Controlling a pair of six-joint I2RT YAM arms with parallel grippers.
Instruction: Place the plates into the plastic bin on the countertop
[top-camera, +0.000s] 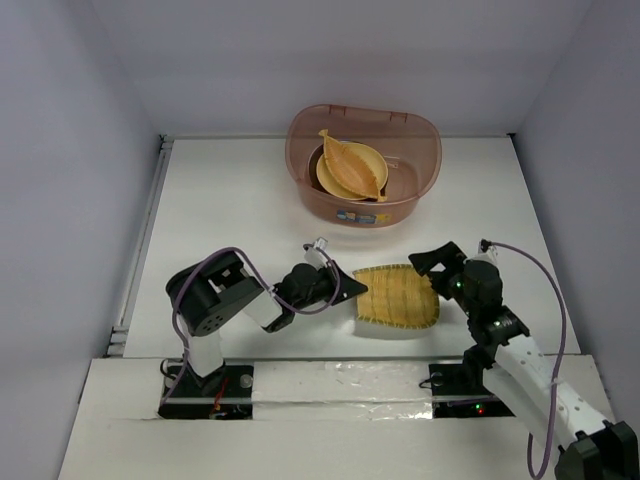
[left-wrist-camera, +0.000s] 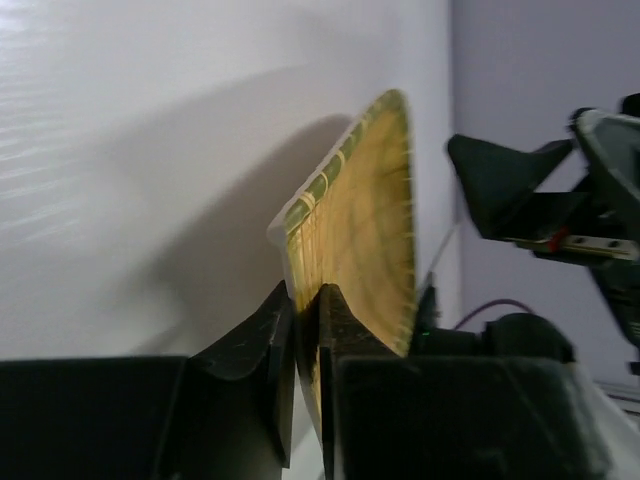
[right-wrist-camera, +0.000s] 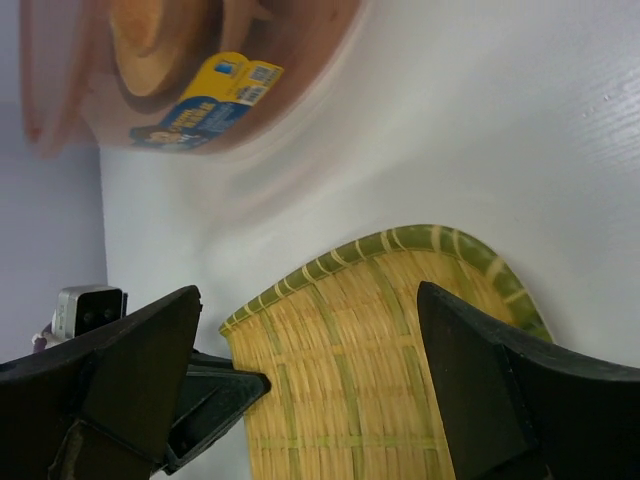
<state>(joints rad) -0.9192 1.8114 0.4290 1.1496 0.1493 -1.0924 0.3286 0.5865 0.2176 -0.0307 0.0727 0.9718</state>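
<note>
The yellow woven rectangular plate (top-camera: 398, 296) is held just above the white countertop (top-camera: 230, 210) in front of the reddish-brown plastic bin (top-camera: 300, 185). My left gripper (top-camera: 352, 290) is shut on the plate's left edge; the left wrist view shows the fingers (left-wrist-camera: 270, 340) pinching the rim of the plate (left-wrist-camera: 365, 210), which is tilted up. My right gripper (top-camera: 440, 265) is open and hovers over the plate's right side, its jaws spread wide above the weave (right-wrist-camera: 370, 360). The bin holds an orange leaf-shaped plate (top-camera: 352, 165) on a round yellow plate (top-camera: 330, 182). A dark brown plate shows partly beneath them.
The bin's front sticker (top-camera: 360, 215) faces the arms and shows in the right wrist view (right-wrist-camera: 205, 105). Pale walls close in the countertop at the left, back and right. A white ledge runs along the near edge by the arm bases.
</note>
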